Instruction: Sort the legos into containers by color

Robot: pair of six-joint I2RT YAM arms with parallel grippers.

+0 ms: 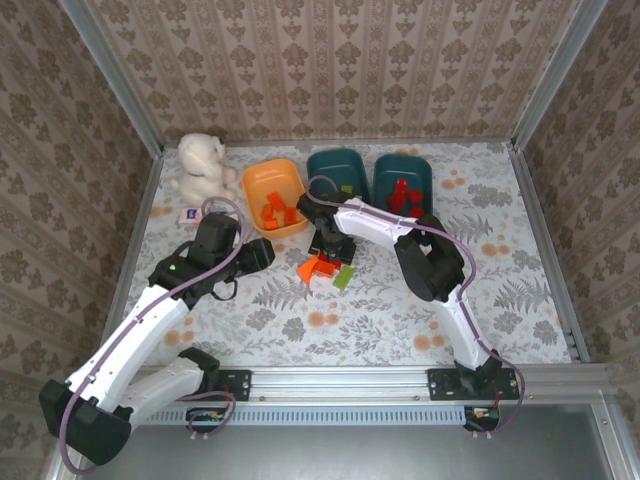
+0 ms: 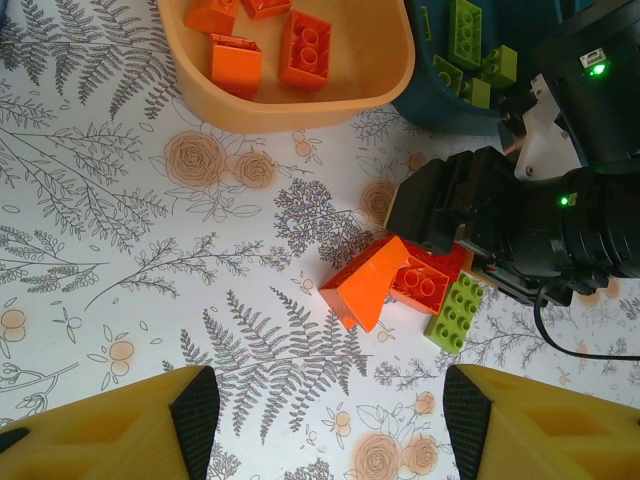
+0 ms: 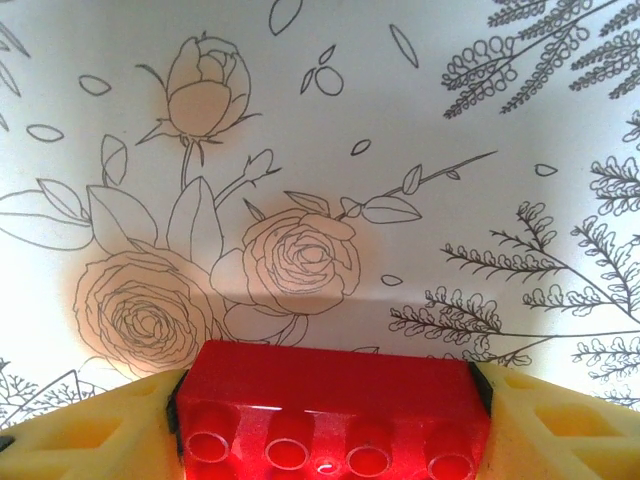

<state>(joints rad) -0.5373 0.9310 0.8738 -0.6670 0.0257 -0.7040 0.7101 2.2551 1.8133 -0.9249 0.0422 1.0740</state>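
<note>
A pick-up seems to be in hand: the right gripper pinches a red brick by its ends, down just in front of the middle teal tub. Next it probably wants lifting clear of its neighbours and carrying to the far teal tub, two along from the orange tub, where reds lie. The left gripper hovers before the orange tub, fingers spread, empty. Three tubs; four loose bricks: that red, two orange bricks, a green brick
</note>
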